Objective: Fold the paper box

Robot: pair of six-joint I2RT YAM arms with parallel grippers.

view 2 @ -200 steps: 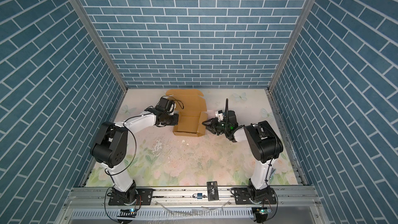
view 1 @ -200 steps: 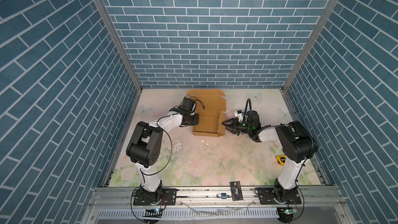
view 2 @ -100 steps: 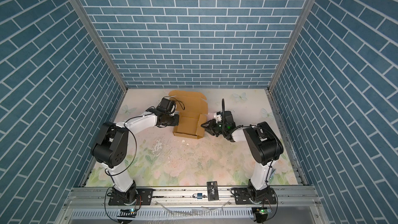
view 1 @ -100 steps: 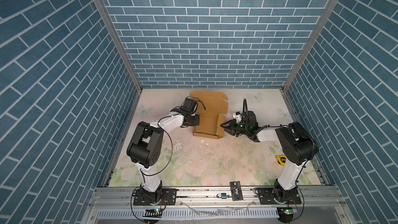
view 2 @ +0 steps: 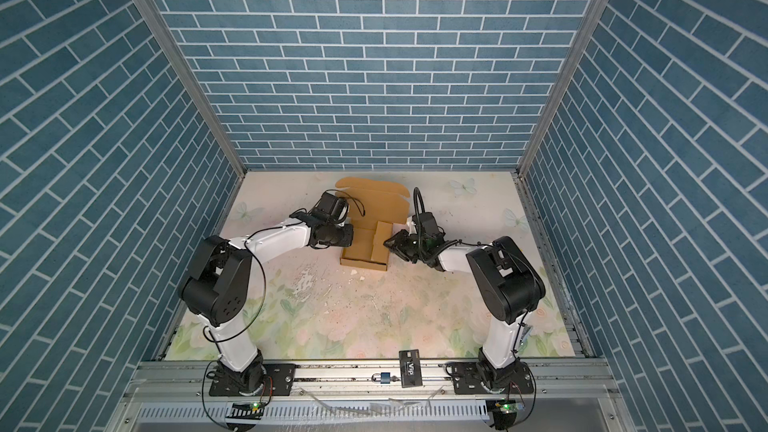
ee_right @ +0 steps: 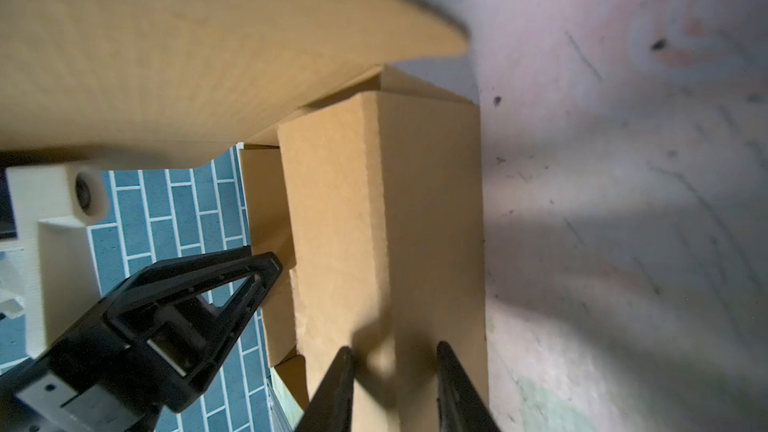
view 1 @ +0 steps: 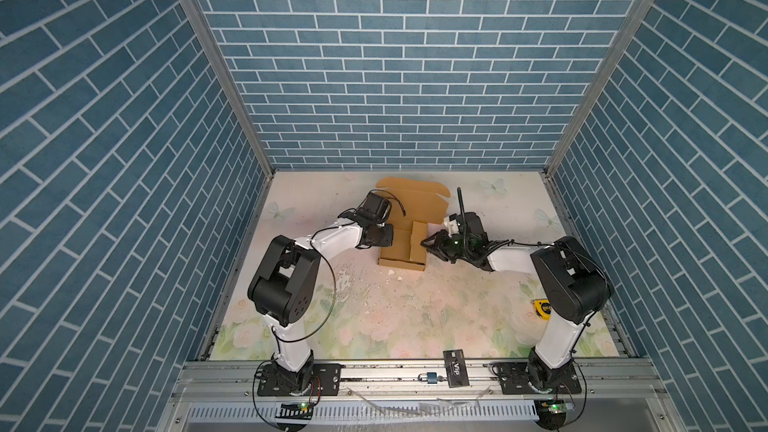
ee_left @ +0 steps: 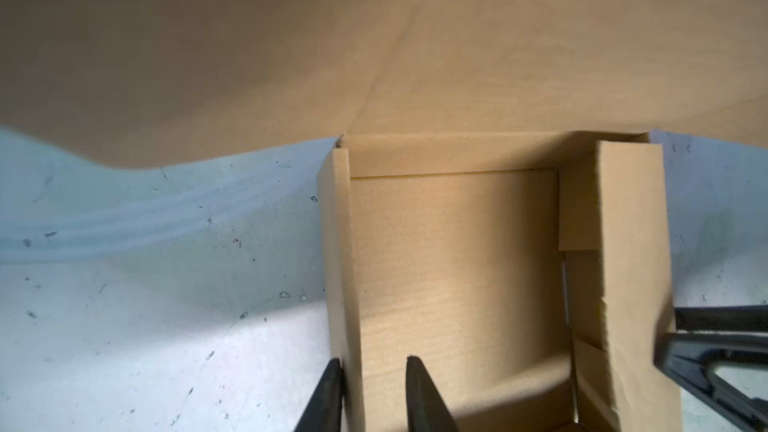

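In both top views the paper box (view 1: pixel 397 249) (view 2: pixel 360 252) sits on the flowered table (view 1: pixel 415 309) toward the far middle. Its lid panel (view 1: pixel 415 201), unprinted and with rounded tabs, is laid back toward the rear wall (view 1: pixel 395 76). The left gripper (view 1: pixel 384 241) is at the box's left side and the right gripper (view 1: pixel 426 243) at its right side, and a black card (view 1: pixel 456 367) on the front rail (view 1: pixel 374 371) reads "VIP". In the left wrist view the left gripper (ee_left: pixel 372 361) has its jaws somewhat parted astride the box's left side wall, one finger outside against it and the other inside and clear of it, so nothing is pinched. In the right wrist view the right gripper (ee_right: pixel 392 347) hovers with jaws partly parted over the folded-in right side wall, gripping nothing that shows
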